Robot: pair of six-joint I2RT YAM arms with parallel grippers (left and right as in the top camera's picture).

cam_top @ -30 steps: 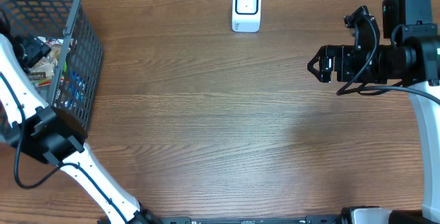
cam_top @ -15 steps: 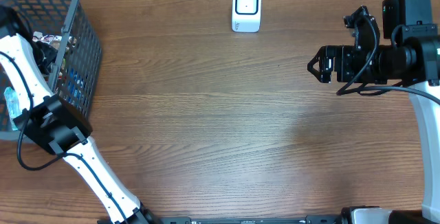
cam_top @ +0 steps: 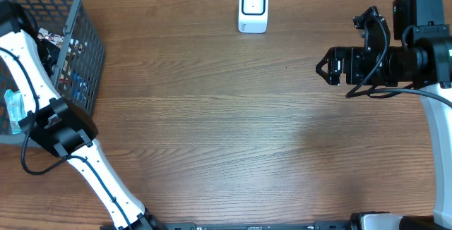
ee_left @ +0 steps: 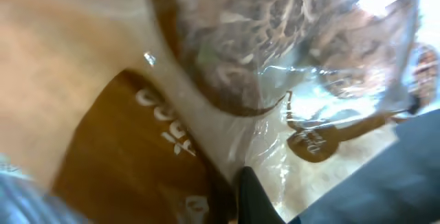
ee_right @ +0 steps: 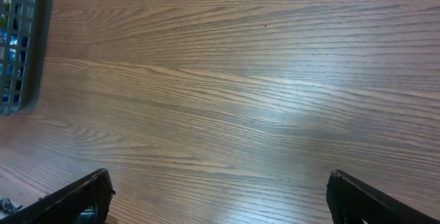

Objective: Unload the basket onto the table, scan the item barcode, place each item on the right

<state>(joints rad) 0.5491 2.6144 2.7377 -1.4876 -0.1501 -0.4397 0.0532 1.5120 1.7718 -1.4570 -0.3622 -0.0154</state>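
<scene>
The item is a snack bag (ee_left: 227, 66) of clear film with brown printed panels, lying in the grey wire basket (cam_top: 90, 46) at the table's left. It fills the left wrist view at very close range. My left gripper (ee_left: 239, 200) is down inside the basket and shut on the bag's film; one dark fingertip (ee_left: 256, 198) shows pressed against it. From overhead, the gripper itself is hidden among the basket's contents. The white barcode scanner (cam_top: 253, 8) stands at the back middle. My right gripper (cam_top: 325, 68) hangs open over the right side of the table, holding nothing.
The basket holds several other packaged goods (cam_top: 70, 85). Its corner also shows at the left edge of the right wrist view as the basket (ee_right: 20, 45). The left arm's white link (cam_top: 32, 82) crosses over the basket's front wall. Bare wooden tabletop (cam_top: 226, 131) lies between basket and right arm.
My left arm has reached deeper into the basket, and its gripper has gone from open to shut on the snack bag. The right arm has not moved.
</scene>
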